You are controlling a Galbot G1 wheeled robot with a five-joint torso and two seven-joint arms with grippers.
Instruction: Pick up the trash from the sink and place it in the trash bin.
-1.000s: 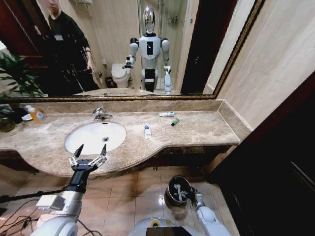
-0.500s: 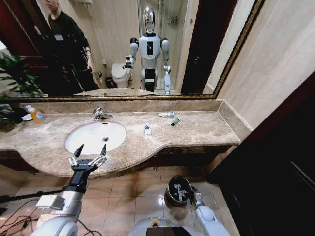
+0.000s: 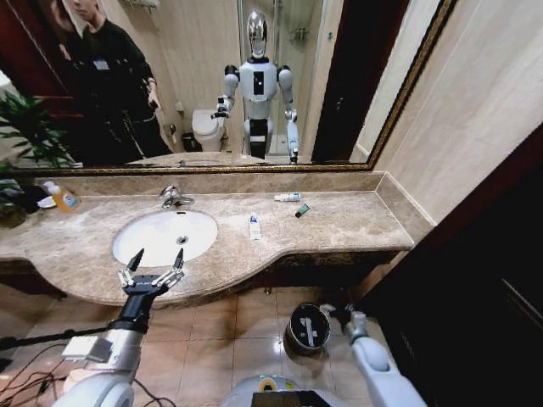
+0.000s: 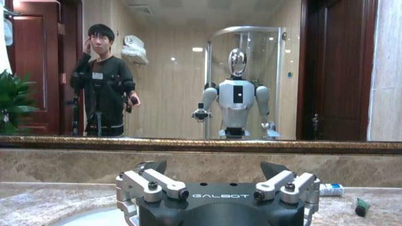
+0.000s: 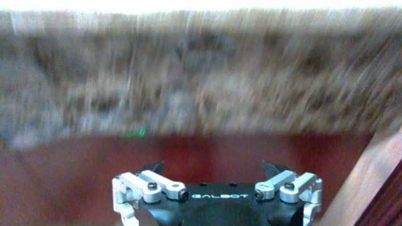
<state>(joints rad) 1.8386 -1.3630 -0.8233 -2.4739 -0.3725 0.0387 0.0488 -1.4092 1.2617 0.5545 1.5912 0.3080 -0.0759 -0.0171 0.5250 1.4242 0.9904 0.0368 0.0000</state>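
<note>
The white oval sink (image 3: 164, 236) is set in the beige marble counter in front of a chrome faucet (image 3: 174, 197). On the counter to its right lie trash pieces: a white tube (image 3: 254, 227), a white tube with a blue end (image 3: 287, 197) and a small dark-green piece (image 3: 302, 210). The dark round trash bin (image 3: 294, 339) stands on the floor tiles with a white piece (image 3: 309, 331) inside. My left gripper (image 3: 153, 270) hovers open at the counter's front edge before the sink. My right gripper (image 3: 338, 315) is open and empty just right of the bin's rim.
A clear bottle of orange liquid (image 3: 62, 198) and a plant (image 3: 25, 136) stand at the counter's far left. A dark wooden cabinet (image 3: 475, 254) closes the right side. The left wrist view shows the blue-ended tube (image 4: 331, 189) and the green piece (image 4: 362, 207) below the mirror.
My right gripper has moved from over the bin's mouth to its right side and up. The white piece now shows uncovered inside the bin. The left arm has stayed still.
</note>
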